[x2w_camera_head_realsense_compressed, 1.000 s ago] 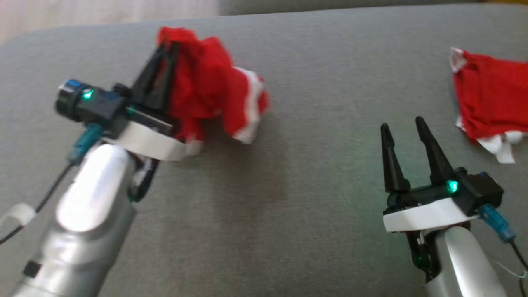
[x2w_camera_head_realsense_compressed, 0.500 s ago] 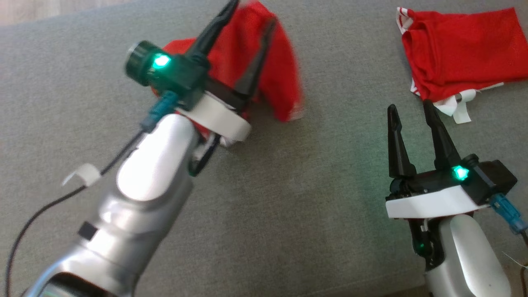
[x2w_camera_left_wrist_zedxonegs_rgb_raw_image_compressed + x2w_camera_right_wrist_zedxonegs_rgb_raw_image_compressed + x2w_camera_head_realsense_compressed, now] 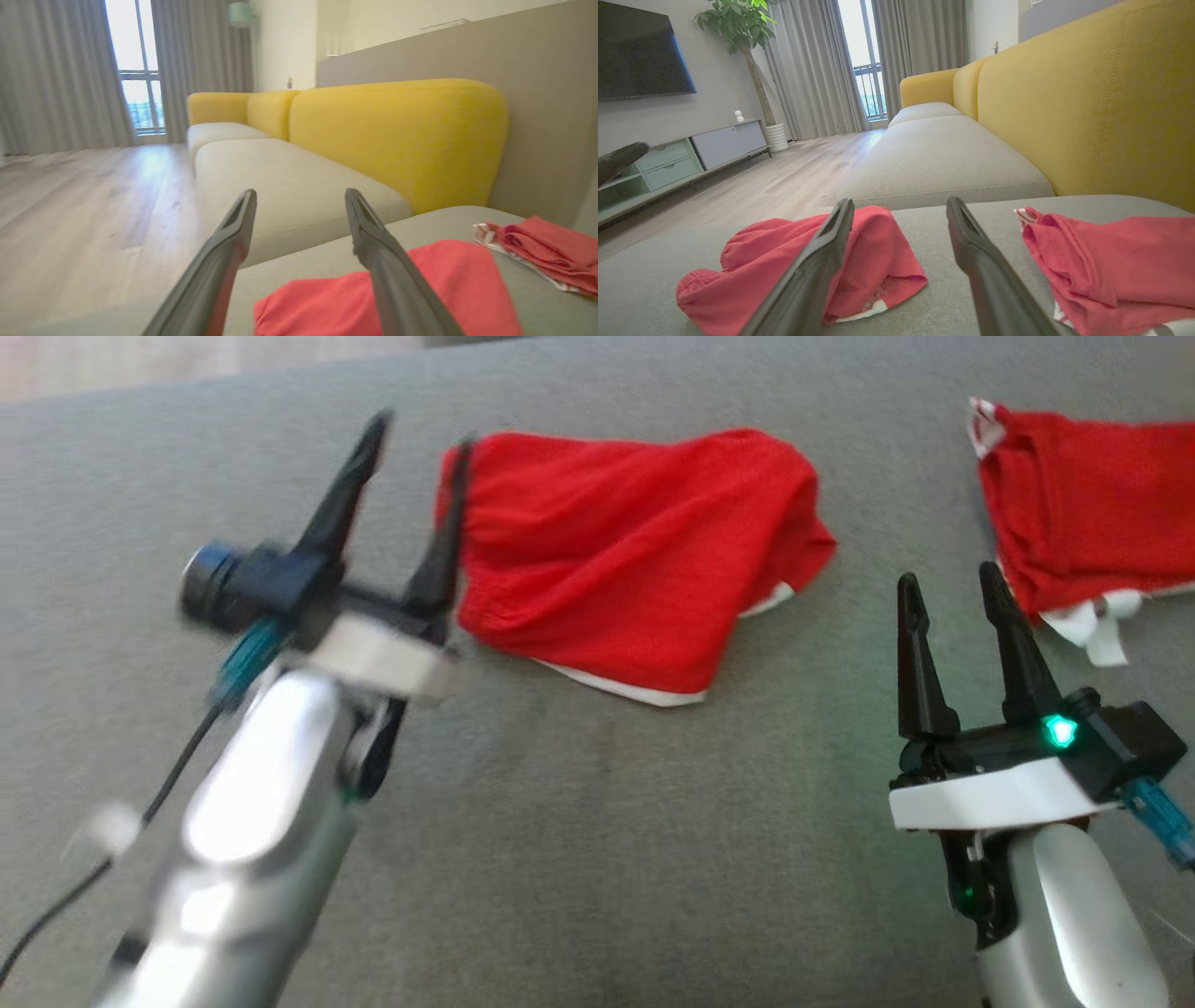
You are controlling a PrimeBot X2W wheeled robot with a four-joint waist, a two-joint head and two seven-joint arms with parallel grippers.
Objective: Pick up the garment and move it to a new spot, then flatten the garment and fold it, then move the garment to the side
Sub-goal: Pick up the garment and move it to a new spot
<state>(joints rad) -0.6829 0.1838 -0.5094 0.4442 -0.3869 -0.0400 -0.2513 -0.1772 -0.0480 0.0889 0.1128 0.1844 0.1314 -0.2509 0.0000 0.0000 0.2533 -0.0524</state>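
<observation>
The garment (image 3: 635, 560), red shorts with a white hem, lies loosely spread on the grey cushion (image 3: 579, 859) at the middle. My left gripper (image 3: 420, 434) is open and blurred at the garment's left edge, its right finger against the waistband side, holding nothing. In the left wrist view the garment (image 3: 444, 284) lies below and to the right of the spread fingers. My right gripper (image 3: 948, 575) stands open and empty near the front right. In the right wrist view the garment (image 3: 784, 252) lies behind its left finger.
A second red garment (image 3: 1083, 513) with white trim lies folded at the far right, just beyond my right gripper. A yellow and grey sofa (image 3: 397, 135) continues past the cushion. Wooden floor (image 3: 84, 210) lies off its left edge.
My left gripper opened and let go of the garment, which dropped from a bunched hold into a spread heap. The gripper drew back to the garment's left. The head camera also shifted.
</observation>
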